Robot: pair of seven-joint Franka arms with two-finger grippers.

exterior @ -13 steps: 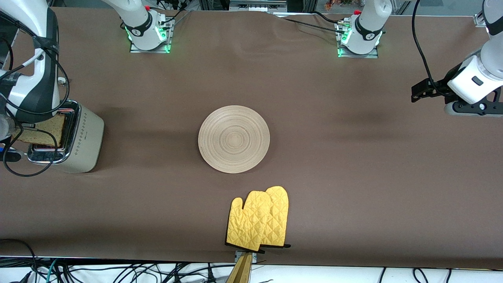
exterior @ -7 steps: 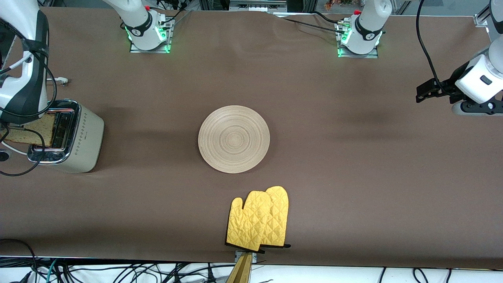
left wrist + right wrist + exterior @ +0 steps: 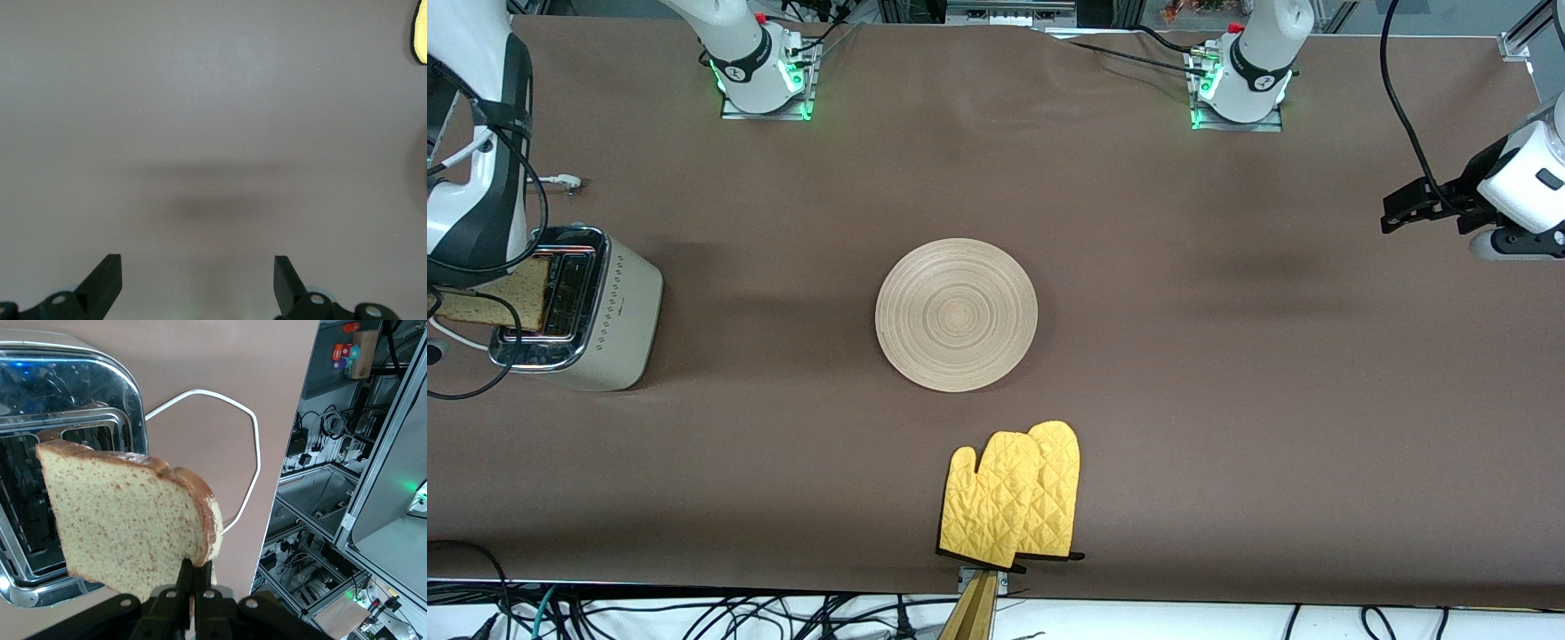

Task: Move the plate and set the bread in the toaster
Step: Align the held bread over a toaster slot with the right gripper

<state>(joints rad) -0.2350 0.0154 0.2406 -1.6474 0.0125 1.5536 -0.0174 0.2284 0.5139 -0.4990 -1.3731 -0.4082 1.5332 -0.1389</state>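
Note:
The round wooden plate (image 3: 956, 315) lies flat in the middle of the table, bare. The cream toaster (image 3: 609, 320) with its chrome top (image 3: 73, 400) stands at the right arm's end of the table. My right gripper (image 3: 199, 577) is shut on the crust edge of the bread (image 3: 127, 520) and holds the slice tilted in the air over the toaster's outer edge; the bread also shows in the front view (image 3: 503, 298). My left gripper (image 3: 1409, 206) is open and empty (image 3: 197, 280), over bare cloth at the left arm's end, well apart from the plate.
A pair of yellow oven mitts (image 3: 1014, 498) lies nearer to the front camera than the plate, close to the table's edge; a corner shows in the left wrist view (image 3: 420, 33). The toaster's white cord (image 3: 250, 447) loops on the cloth beside the toaster.
My right gripper has shifted the bread outward over the toaster, toward the right arm's end. My left arm has drawn back toward the left arm's end of the table.

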